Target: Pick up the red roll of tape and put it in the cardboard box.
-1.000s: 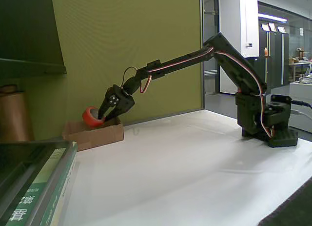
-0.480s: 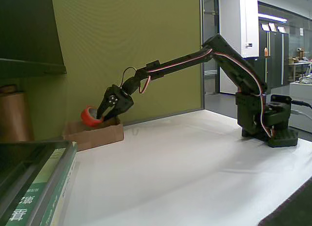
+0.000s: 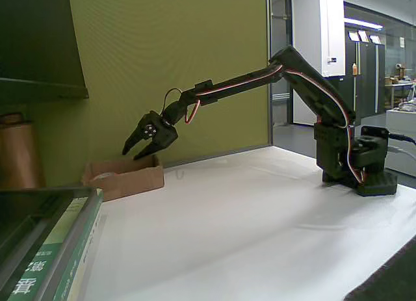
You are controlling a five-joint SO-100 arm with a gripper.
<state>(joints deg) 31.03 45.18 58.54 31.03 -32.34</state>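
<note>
In the fixed view my black gripper hangs open just above the low cardboard box, which sits on the white table against the green wall. Nothing is between the fingers. The red roll of tape is hidden from this view. Only a faint pale edge shows over the box's front wall near its left end, and I cannot tell what it is. The arm stretches left from its base at the right of the table.
A tall brown cylinder stands left of the box. Stacked books fill the lower left corner, close to the camera. A dark shelf juts out at the upper left. White tabletop lies between box and base.
The gripper held the red roll over the box's left part; now it is open and slightly higher, and the roll has dropped out of sight.
</note>
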